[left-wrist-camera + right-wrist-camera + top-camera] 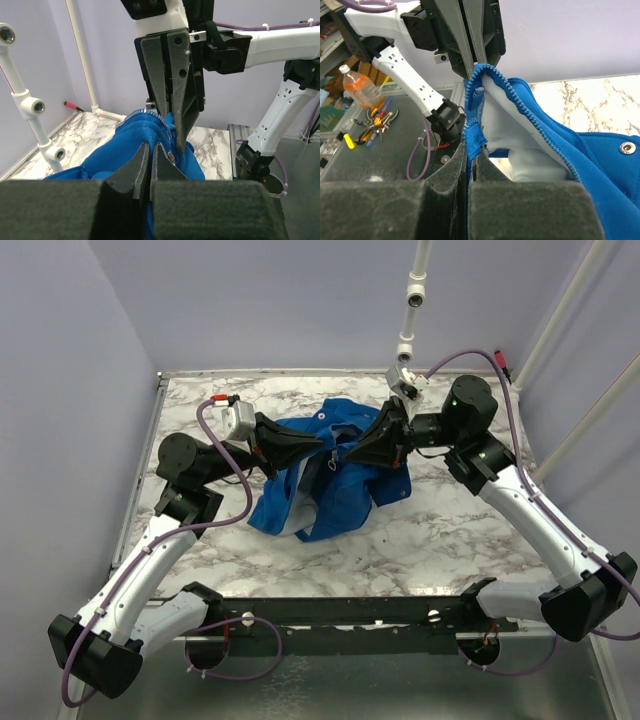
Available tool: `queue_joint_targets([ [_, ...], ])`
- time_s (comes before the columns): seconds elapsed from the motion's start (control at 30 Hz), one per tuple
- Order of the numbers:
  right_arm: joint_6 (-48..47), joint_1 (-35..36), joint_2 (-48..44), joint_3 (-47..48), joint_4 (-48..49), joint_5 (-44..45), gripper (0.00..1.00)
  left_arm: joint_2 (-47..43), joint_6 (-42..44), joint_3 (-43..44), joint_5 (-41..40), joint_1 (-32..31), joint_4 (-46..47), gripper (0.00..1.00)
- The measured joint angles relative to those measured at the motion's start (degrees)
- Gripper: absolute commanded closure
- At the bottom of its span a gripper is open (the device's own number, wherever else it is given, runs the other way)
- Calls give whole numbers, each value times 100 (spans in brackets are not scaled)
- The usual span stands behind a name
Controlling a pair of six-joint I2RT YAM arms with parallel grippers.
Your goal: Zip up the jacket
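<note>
The tabletop [430, 550] is a white slab with grey marble veining and a pale metal rim [140, 470] along its left and far sides. A blue jacket [340, 502] lies crumpled on it, slightly beyond the middle and nearer the far edge than the near one. Its lower folds rest on the marble, with pale lining showing at the near-left fold. Its upper part is lifted off the surface. A black rail [350, 612] runs along the near edge.

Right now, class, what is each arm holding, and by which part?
Both hold the jacket. The left fingers pinch blue fabric beside the zipper; the right fingers pinch the blue front edge beside it.
</note>
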Motion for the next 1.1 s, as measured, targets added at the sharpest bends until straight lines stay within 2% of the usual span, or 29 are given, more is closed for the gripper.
queue_joint_targets([
  [0.3,0,129,-546,0,-470,713,99,20,50,0,2,2,2,100],
  [1.1,251,177,-439,0,-476,756,99,72,50,0,2,2,79,100],
])
